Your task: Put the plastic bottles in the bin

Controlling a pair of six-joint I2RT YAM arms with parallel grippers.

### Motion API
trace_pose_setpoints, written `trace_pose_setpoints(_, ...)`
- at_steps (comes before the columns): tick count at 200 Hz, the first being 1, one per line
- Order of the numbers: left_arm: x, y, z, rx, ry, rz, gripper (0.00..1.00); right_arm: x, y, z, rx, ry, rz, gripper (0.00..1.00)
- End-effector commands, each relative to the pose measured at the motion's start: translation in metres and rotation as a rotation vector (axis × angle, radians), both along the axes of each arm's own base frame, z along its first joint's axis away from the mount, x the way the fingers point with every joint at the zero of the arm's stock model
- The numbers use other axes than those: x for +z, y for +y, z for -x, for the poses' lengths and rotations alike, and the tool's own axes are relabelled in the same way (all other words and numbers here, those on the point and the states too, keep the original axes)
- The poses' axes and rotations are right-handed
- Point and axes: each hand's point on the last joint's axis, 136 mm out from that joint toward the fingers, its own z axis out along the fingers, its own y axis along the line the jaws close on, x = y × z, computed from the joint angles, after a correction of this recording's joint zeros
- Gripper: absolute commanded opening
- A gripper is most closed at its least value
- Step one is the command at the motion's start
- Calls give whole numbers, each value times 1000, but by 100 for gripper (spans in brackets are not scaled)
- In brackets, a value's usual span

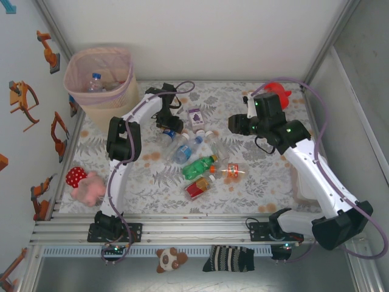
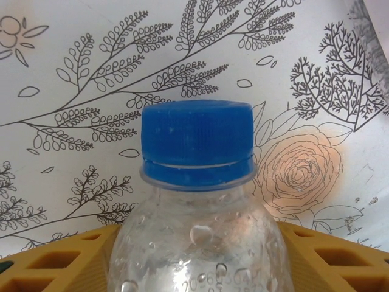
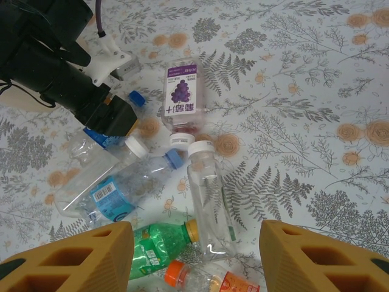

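Left wrist view: your left claw point(image 2: 194, 258) is closing around a clear blue-capped plastic bottle point(image 2: 197, 182), long axis running straight out from it, cap pointing away; your right claw point(image 3: 196, 240) gapes open.

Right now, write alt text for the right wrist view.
Plastic bottles lie scattered on a floral tablecloth beneath the open right gripper, among them a white-capped clear bottle, a grape-label bottle and a green bottle. At upper left, the left gripper is closing around a blue-capped bottle.
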Motion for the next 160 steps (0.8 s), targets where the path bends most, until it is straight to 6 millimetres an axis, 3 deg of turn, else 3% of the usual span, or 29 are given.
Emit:
trace_pose_setpoints(1,3,5,7,-3,13,-26,62,8,-3,5,-15,-24,-5,56)
trace_pose_setpoints(40,29,8,0,-1,-62,-31,60,12,-4,5,-14,-30,-6,56)
trace_pose_setpoints(85,75,6,-6,10,-162,16,60,16,-3,5,-9,-37,-4,56)
trace_pose_setpoints(133,140,-1,-8,23,-291,114,59,18,-6,7,-14,-47,1,56)
trace_pose_setpoints(160,186,-2,-8,36,-390,175,59,18,-6,7,-11,-50,4,56)
